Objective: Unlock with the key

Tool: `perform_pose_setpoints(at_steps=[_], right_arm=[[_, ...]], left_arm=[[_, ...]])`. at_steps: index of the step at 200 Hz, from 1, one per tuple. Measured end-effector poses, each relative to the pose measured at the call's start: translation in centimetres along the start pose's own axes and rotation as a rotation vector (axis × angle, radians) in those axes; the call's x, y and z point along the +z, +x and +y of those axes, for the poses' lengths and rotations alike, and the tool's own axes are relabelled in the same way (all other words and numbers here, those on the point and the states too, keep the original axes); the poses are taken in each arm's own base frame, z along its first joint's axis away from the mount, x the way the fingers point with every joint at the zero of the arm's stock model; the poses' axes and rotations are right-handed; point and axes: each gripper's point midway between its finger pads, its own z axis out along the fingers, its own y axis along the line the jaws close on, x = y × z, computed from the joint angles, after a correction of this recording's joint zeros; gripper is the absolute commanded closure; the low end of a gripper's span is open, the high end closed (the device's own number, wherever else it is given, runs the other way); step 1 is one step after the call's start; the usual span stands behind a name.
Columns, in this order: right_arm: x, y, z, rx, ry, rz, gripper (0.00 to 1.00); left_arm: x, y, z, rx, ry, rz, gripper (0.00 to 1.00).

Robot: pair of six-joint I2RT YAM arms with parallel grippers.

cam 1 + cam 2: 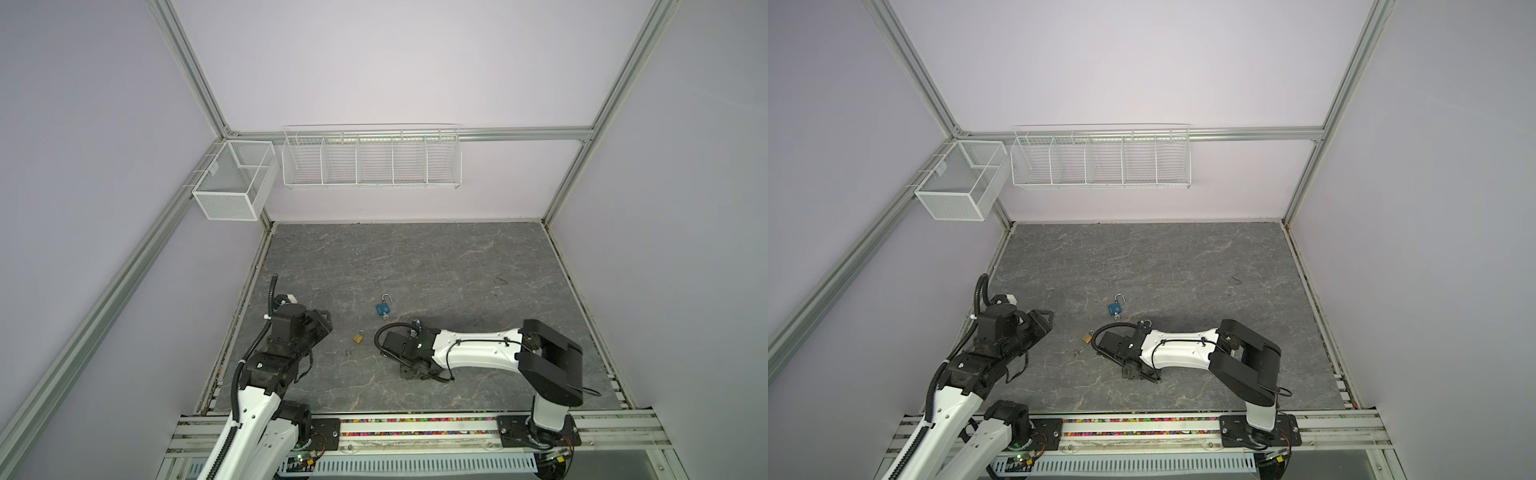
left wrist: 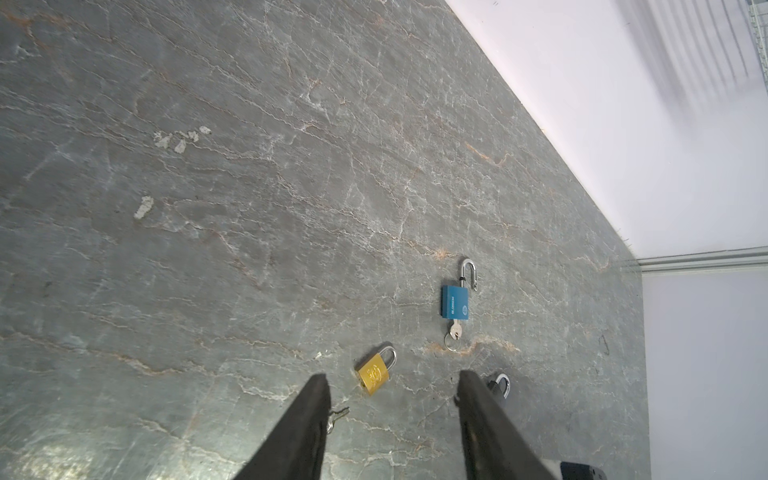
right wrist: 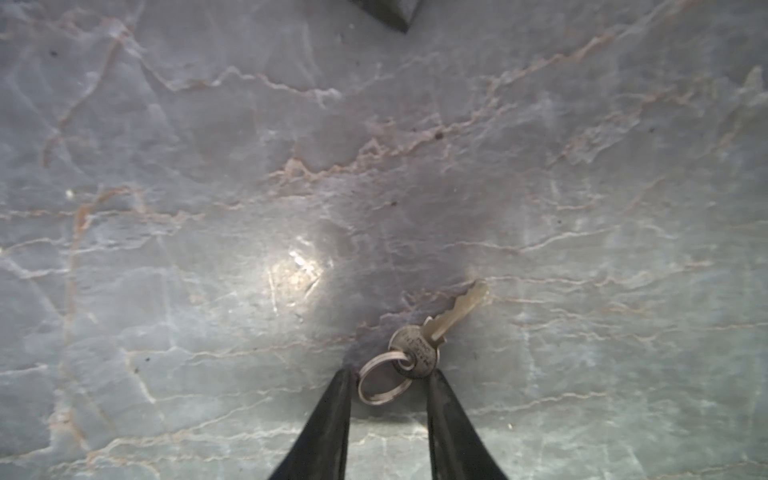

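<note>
Now, inspector to technician: report the location of the key.

Technician: The key lies flat on the table, attached to a key ring. Ring and bow sit between the fingertips of the right gripper. The blade points away from the gripper.

Inspector: Finger state, right side?

Technician: Narrow. One finger stands at the ring and the opposite finger at the bow. Whether there is contact or a hairline gap cannot be told, so a grip is not confirmed.

Inspector: Left side?

Technician: The left gripper points across the table toward the padlocks. Its fingers are wide apart, with nothing between them.

Inspector: Locks?

Technician: Three.
- The blue padlock lies mid-table with its shackle sprung open and an inserted key in its base.
- The gold padlock, shackle closed, lies nearer the left gripper, with a loose key near it.
- A third padlock lies just beside the right arm's wrist, partly hidden.
</note>
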Motion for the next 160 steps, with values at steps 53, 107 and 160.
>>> perform_pose_setpoints(at_steps=[53,107,160], right_arm=[[0.0,-0.4,-0.3,0.013,-0.037,-0.018,0.68],[0.0,-1.2,-1.9,-0.030,-0.008,-0.067,0.68],[-0.5,-2.0,-3.1,-0.105,0.037,-0.125,0.72]], left_arm=[[0.1,0.0,0.0,0.000,-0.002,0.002,0.49],[0.2,0.1,-0.6,-0.003,0.028,0.012,0.49],[0.5,0.0,-1.4,-0.011,0.061,0.020,0.49]])
